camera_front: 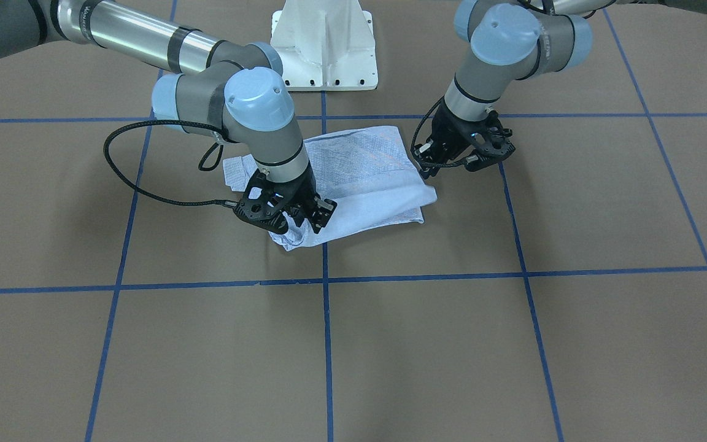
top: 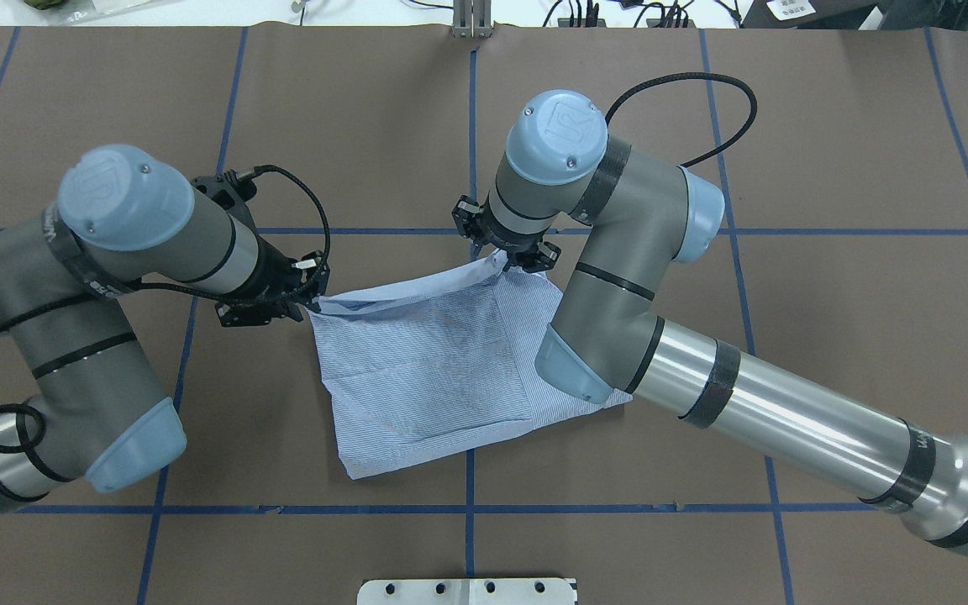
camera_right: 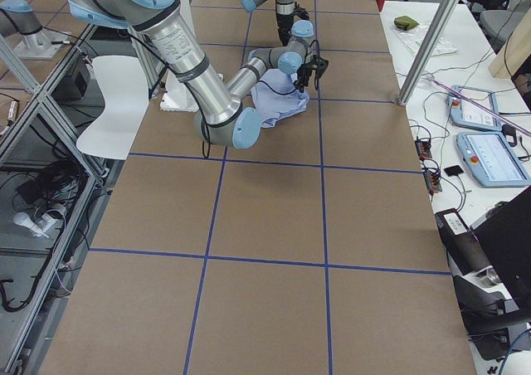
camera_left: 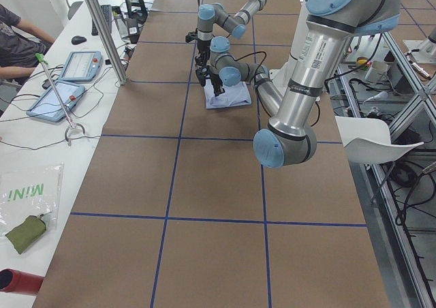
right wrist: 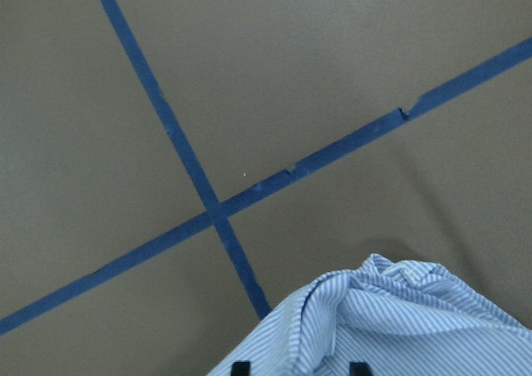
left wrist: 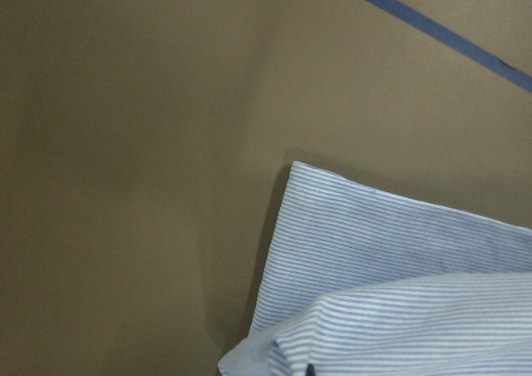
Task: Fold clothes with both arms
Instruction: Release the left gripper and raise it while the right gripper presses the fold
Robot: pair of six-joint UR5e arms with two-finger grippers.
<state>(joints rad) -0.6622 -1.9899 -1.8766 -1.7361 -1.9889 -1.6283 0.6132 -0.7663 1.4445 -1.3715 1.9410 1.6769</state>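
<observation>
Front view, shirt: one shirt [camera_front: 366,178], folded to a rough rectangle, lies on the table [camera_front: 574,344] about midway between the end edges. It is nearer the robot's long edge, just ahead of the pedestal [camera_front: 326,46].
Front view, grippers: the right gripper [camera_front: 315,220] is opening at the corner toward the operators' edge. The left gripper [camera_front: 430,167] meets the corner toward the left end.
Overhead, count: two arms, two grippers, one garment. The left gripper [top: 303,301] and right gripper [top: 502,256] are each at one end of the same raised edge.
Side views: the shirt [camera_left: 230,98] is small and far off, so the grips cannot be judged.
Left wrist: cloth [left wrist: 399,259] is bunched at the frame's bottom, which I read as grasped.
Right wrist: fingertips [right wrist: 241,366] flank gathered cloth above crossed tape lines [right wrist: 150,85].
Handling (judgement): the shirt looks light, limp and not fragile, and it sags between holds. Take it at corners or hems, pinching every layer.
</observation>
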